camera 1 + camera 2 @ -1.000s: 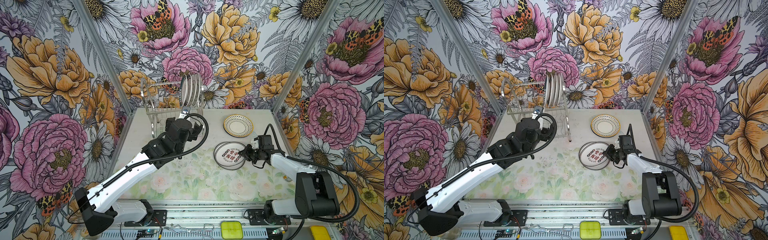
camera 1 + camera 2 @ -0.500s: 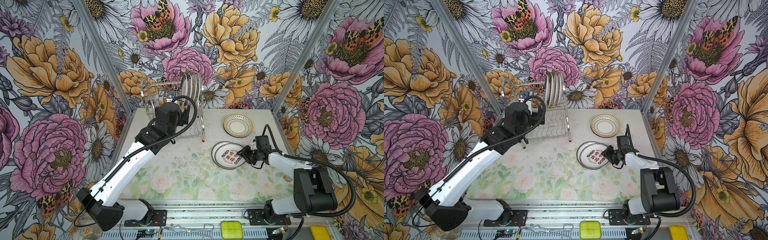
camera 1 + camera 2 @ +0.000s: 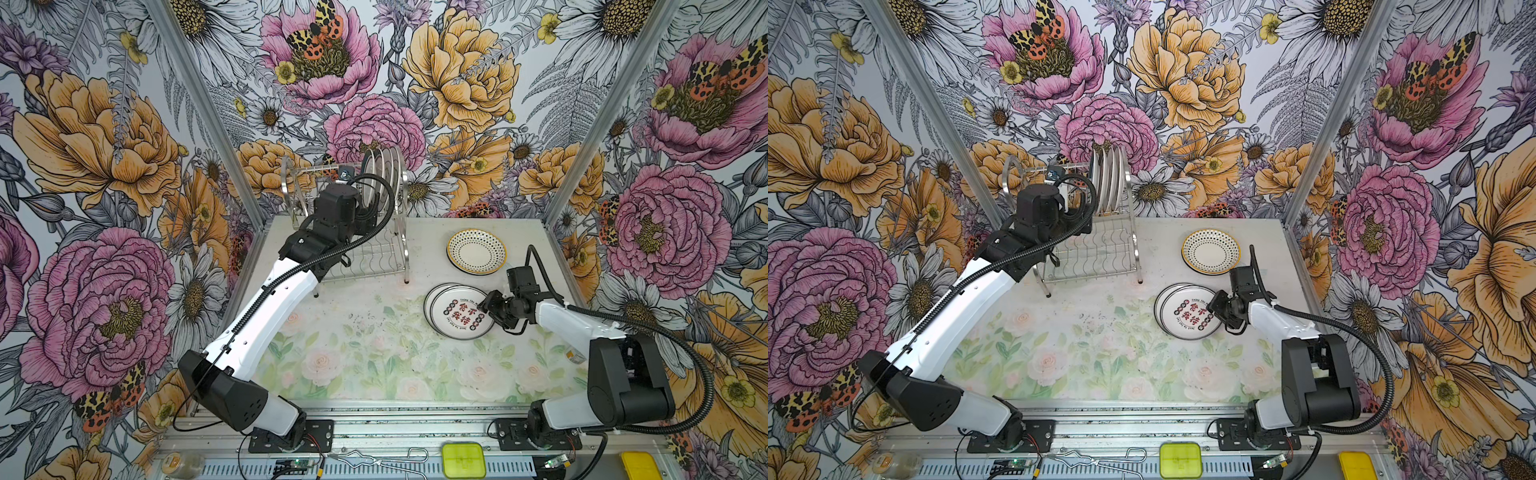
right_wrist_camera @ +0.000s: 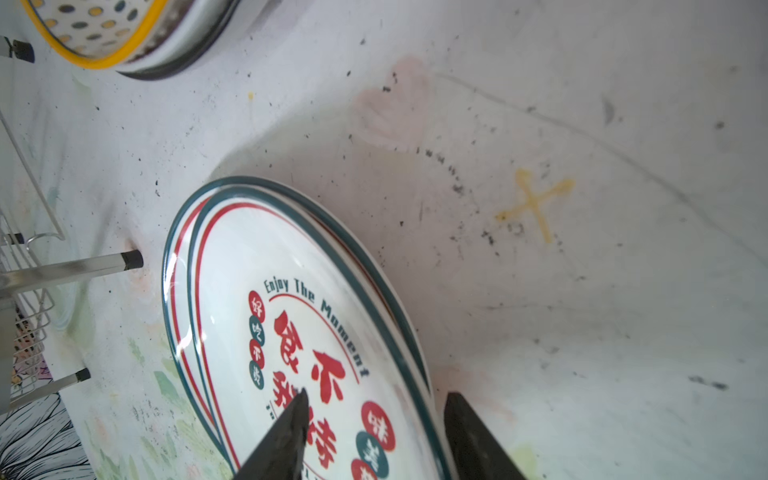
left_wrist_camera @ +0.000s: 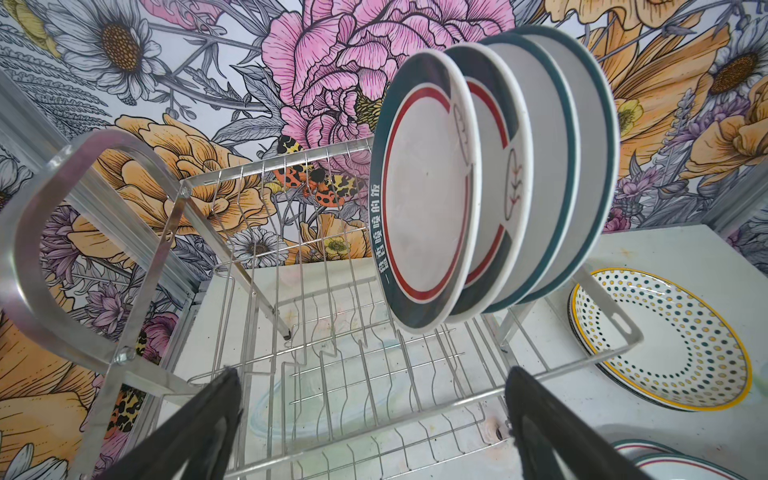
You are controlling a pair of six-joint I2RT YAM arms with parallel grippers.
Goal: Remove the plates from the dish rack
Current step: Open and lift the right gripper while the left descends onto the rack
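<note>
Three floral walls (image 3: 374, 83) enclose the scuffed tabletop (image 3: 365, 345) and dish rack (image 3: 374, 255).

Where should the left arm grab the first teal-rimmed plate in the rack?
Probably the rim of the teal-and-red plate above the dish rack wires: it stands on edge, first in a tight row, face toward empty slots. Approach from that open side with the left gripper, fingers straddling the rim.

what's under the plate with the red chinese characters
Another teal-and-red-rimmed plate, its edge peeking out beside the character plate. Its face is covered, as is anything lower in the stack.
</note>
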